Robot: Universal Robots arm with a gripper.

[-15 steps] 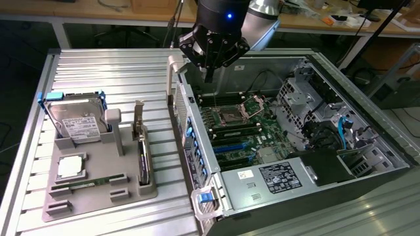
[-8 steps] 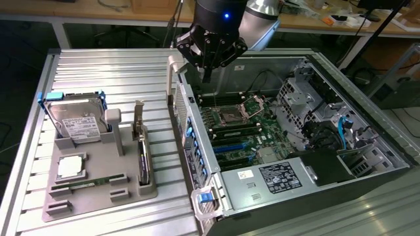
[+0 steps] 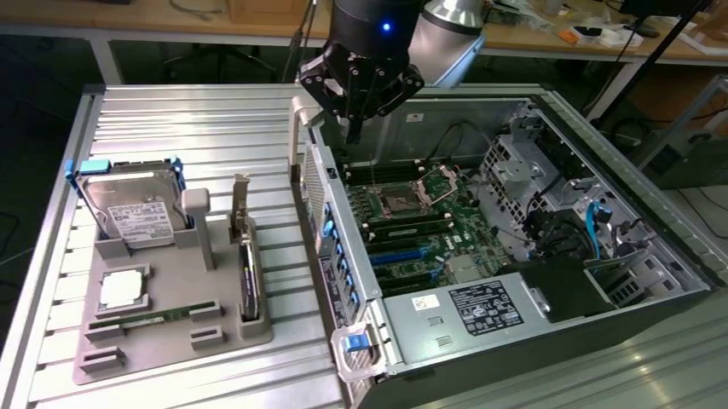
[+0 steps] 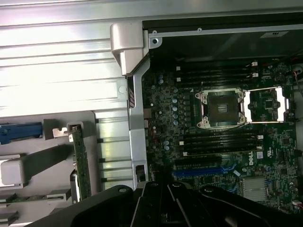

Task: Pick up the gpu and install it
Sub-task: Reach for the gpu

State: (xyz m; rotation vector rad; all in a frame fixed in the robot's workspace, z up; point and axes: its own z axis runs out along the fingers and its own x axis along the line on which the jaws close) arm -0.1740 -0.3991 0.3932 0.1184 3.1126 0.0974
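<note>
One step in hand, the approach: the clenched, empty tool (image 3: 353, 129) hovers over the case (image 3: 322, 183) rim, the gpu (image 3: 249, 281) standing in its holder (image 3: 170, 328) at seven o'clock. Picking likely calls for parted jaws over its top edge.

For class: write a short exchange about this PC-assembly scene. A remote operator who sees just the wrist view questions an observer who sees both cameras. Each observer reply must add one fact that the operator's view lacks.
Operator: Is the end effector carrying anything, and where does it hang?
Observer: The end effector is shut and empty. It hangs over the open computer case, near the wall on the exterior view's left.
Operator: I can see the gpu's edge. What else is stored beside it?
Observer: The gpu stands on edge in a grey holder tray. On the exterior view's left of it, a hard drive with a white label stands upright.
</note>
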